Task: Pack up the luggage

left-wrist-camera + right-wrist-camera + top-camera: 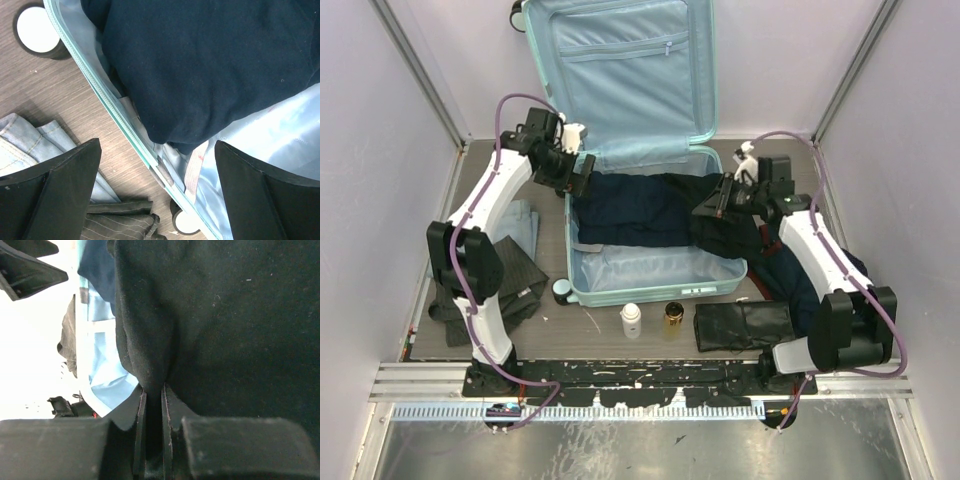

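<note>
The pale mint hard-shell luggage lies open on the table, a dark navy garment running crosswise in it and spilling over its right rim. The right claw, pinched narrow on that cloth, is over the shell's right part; the left claw gapes wide, empty, over the opposite rim. How much cloth trails outside is hidden.

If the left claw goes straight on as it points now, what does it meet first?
Most likely the luggage rim, with the navy garment just inside it; depth is unclear.
</note>
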Controlling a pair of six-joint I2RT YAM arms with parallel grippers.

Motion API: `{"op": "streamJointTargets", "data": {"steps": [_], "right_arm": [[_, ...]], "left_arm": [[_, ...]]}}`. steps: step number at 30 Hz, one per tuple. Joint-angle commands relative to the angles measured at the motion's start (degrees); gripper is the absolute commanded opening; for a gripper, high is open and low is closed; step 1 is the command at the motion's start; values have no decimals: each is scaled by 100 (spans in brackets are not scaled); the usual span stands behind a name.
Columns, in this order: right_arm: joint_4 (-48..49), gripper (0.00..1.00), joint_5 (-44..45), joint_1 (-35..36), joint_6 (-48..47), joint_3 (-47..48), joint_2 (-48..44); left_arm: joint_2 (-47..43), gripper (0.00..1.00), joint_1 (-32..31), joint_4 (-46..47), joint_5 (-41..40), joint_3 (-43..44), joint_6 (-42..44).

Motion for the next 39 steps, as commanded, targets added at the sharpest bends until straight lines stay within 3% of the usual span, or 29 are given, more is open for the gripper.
{"op": "streamJointTargets", "data": {"steps": [1, 12, 19, 21, 23, 24, 32, 35, 37, 39], "right_arm": [[1196, 1, 569, 583, 737, -448, -228], [2960, 1, 1921, 1683, 2050, -1525, 206], [3455, 2, 2498, 2247, 2716, -1916, 376], [3565, 23, 2436, 2278, 2667, -1897, 407], [3544, 58, 2253, 2279, 2283, -1694, 422], [3457, 64, 2077, 2278, 1885, -1537, 434], [1614, 78, 671, 1960, -585, -405, 289], [1196, 85, 362, 1601, -1051, -225, 202], [1086, 99, 221, 1431, -1219, -213, 102], [1027, 100, 146, 1306, -1319, -245, 4]], "left_arm": [[-528, 96, 101, 39, 8, -120, -9], [-863, 96, 386, -56, -25, -545, 70], [-1044, 97, 651, -208, -71, -742, 302], [-1050, 99, 704, -276, -20, -734, 338], [-1064, 100, 737, -415, 107, -710, 386], [-1103, 99, 763, -461, 179, -723, 402], [-1598, 98, 1496, -994, 962, -1023, 653], [-1894, 98, 1868, -1170, 787, -1369, 961], [-2056, 98, 2094, -1198, 595, -1668, 1150], [-2122, 98, 2316, -1203, 453, -1986, 1261]]}}
